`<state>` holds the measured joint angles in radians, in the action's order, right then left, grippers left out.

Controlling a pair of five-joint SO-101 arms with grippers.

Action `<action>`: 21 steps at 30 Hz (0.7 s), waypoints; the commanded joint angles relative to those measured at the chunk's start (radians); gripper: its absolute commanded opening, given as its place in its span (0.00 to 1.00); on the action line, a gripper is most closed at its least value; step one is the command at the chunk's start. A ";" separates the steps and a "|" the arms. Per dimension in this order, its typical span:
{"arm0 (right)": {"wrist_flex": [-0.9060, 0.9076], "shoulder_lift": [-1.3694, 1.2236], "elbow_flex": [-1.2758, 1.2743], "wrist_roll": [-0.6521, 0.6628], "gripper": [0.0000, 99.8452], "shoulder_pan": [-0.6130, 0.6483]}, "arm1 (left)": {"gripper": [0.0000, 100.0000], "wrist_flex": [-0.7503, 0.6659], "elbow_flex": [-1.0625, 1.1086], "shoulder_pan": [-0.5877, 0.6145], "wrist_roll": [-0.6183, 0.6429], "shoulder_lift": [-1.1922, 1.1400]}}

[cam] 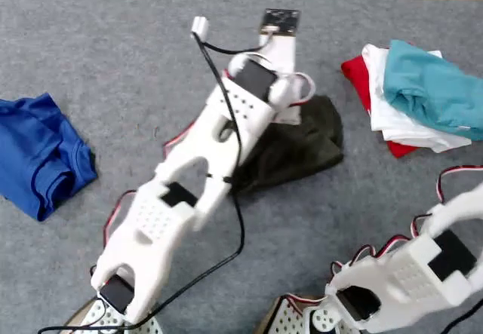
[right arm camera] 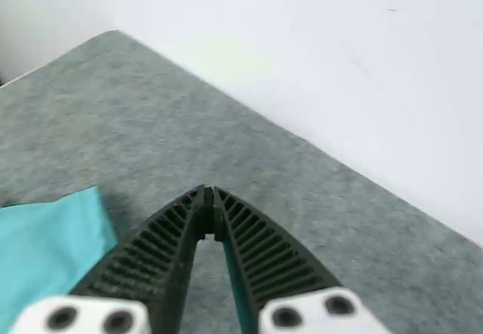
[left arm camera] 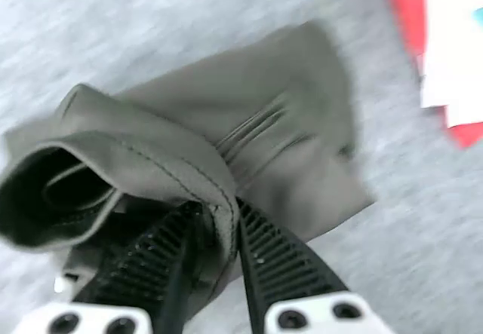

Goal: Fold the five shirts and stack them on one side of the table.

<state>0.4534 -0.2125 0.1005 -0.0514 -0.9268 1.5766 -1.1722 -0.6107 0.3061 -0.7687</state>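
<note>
A dark olive shirt [cam: 302, 149] lies crumpled mid-table, seen close up in the left wrist view [left arm camera: 256, 130]. My left gripper [left arm camera: 219, 207] is shut on a raised fold of it near the collar. The left arm [cam: 226, 130] stretches diagonally over the shirt. At the right edge a teal shirt [cam: 434, 89] lies on a white shirt [cam: 400, 123] and a red shirt [cam: 356, 74]. A blue shirt [cam: 38, 157] lies bunched at the far left. My right gripper [right arm camera: 207, 194] is shut on nothing, above the table beside the teal shirt [right arm camera: 45, 236].
The right arm [cam: 423, 266] sits folded back at the front right corner. The table's grey felt [cam: 136, 62] is bare between the blue shirt and the arm. The table edge [right arm camera: 249, 100] runs close beyond the right gripper. A cable [cam: 219, 85] trails along the left arm.
</note>
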 commanded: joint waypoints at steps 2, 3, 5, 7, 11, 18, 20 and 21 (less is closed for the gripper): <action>-0.034 0.065 0.004 -0.005 0.01 -0.028 | 0.02 -0.071 -0.267 -0.078 0.035 -0.088; -0.037 0.062 0.004 -0.003 0.01 -0.028 | 0.02 -0.092 -0.290 -0.094 0.035 -0.107; -0.038 0.053 0.007 -0.003 0.01 -0.028 | 0.02 -0.138 -0.301 -0.124 0.035 -0.127; -0.038 0.048 0.008 -0.002 0.01 -0.028 | 0.02 -0.183 -0.287 -0.152 0.035 -0.139; -0.040 0.047 0.010 -0.002 0.01 -0.027 | 0.02 -0.265 -0.209 -0.183 0.035 -0.142; -0.034 0.050 0.008 0.000 0.01 -0.021 | 0.07 -0.368 -0.078 -0.144 0.041 -0.142; -0.034 0.051 0.008 0.000 0.01 -0.021 | 0.12 -0.379 -0.061 -0.110 0.084 -0.143; -0.034 0.051 0.008 0.000 0.01 -0.021 | 0.15 -0.384 -0.054 -0.087 0.115 -0.143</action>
<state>0.4381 -0.2125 0.1005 -0.0514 -0.9390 1.2221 -1.2290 -0.7564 0.3644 -0.9314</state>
